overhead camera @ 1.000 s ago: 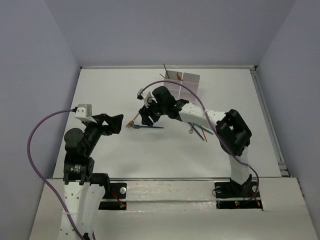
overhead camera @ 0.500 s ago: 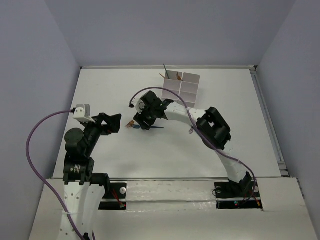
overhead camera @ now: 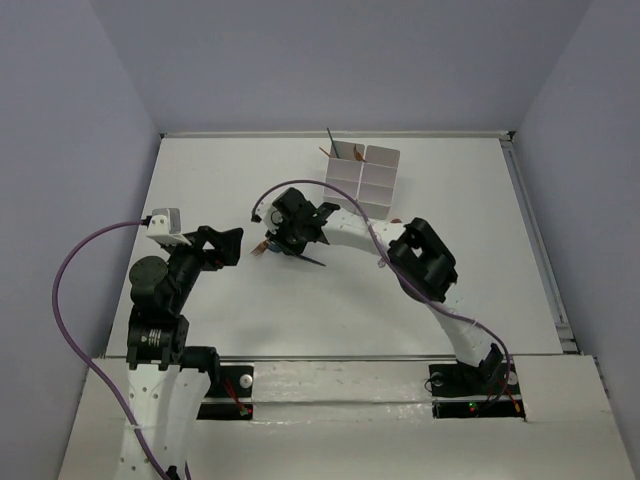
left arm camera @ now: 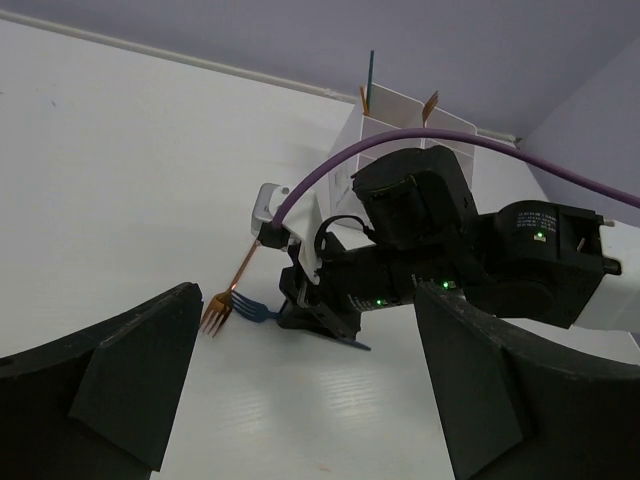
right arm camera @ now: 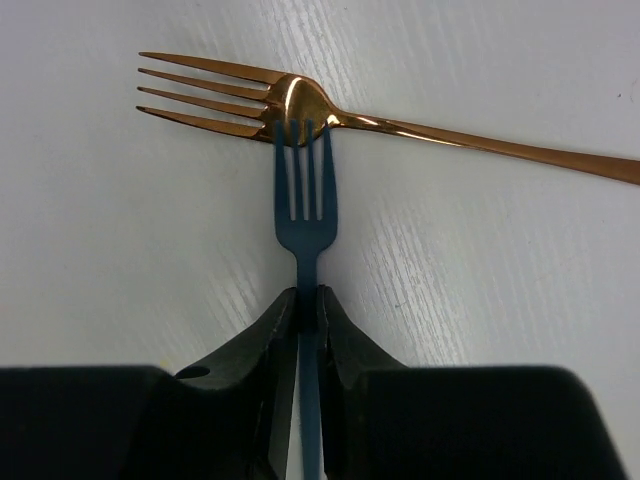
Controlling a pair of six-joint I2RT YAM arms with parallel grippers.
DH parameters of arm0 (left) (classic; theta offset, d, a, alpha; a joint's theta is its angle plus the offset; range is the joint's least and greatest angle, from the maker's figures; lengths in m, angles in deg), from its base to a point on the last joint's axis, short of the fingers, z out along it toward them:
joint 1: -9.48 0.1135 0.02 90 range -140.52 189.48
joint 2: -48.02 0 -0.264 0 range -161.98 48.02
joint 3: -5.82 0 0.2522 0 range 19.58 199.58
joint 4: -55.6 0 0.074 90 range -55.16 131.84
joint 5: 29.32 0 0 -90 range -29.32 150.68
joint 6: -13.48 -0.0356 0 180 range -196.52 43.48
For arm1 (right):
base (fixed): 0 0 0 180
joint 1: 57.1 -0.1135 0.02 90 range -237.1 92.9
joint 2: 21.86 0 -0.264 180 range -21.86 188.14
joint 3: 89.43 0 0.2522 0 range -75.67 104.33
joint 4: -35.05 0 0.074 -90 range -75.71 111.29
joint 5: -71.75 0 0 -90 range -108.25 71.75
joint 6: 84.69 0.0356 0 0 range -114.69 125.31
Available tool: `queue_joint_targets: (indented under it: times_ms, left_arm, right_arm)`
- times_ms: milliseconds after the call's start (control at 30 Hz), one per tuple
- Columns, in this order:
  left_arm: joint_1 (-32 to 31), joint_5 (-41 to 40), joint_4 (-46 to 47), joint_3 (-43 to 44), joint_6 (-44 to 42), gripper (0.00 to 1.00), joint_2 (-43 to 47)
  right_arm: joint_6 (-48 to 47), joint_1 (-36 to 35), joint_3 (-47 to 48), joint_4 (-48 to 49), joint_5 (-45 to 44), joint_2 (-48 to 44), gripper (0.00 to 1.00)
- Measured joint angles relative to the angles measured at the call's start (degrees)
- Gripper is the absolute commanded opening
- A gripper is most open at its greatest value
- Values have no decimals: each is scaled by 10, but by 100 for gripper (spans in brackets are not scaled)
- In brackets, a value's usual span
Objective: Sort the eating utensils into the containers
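Table [overhead camera: 220, 180]: white, walled on 3 sides; everything below stands or lies on it.
Right arm [overhead camera: 425, 262]: mine, bent from its base at the near right edge across the middle of the table. It passes just in front of the containers and hides the table under it.
Left arm [overhead camera: 160, 300]: mine, raised over the near left, well apart from the forks.
Containers [overhead camera: 362, 172]: 1 white block of 8 compartments near the back wall, beyond my right wrist.
Purple cable [overhead camera: 300, 186]: it arches from my right wrist back over the arm, and in the left wrist view it crosses in front of the block.
Left gripper [overhead camera: 233, 247]: fingers wide apart, holding nothing, facing the forks.
Right gripper [right arm camera: 308, 300]: down at the table left of centre, fingers pinched onto the blue fork's handle just behind its head.
Orange fork [right arm camera: 400, 128]: flat on the table, crosswise to my right fingers.
Blue fork [right arm camera: 306, 200]: its tine tips touch the orange fork where head meets handle. I cannot tell whether it is lifted.
Teal utensil [overhead camera: 330, 136]: upright in the block's back left compartment.
Orange utensil [overhead camera: 357, 152]: leaning in a back compartment beside it.
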Motion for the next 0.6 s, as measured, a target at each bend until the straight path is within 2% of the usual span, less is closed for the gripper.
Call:
queue_joint_targets:
  times_ms: [67,233,433,600]
  left_arm:
    - [0,1,0,0,0,99,0]
    - [0,1,0,0,0,99,0]
    - [0,3,0,0,0,99,0]
    - [0,8,0,0,0,99,0]
  right_arm:
    - [-2,-3,0,-1,-5,0,7]
    - [-6,-5,-16,-3,-13,-12,7]
    - [1,-2,-132,24,-34,-115,7]
    - [34,30,-210,155,-53,-230,7]
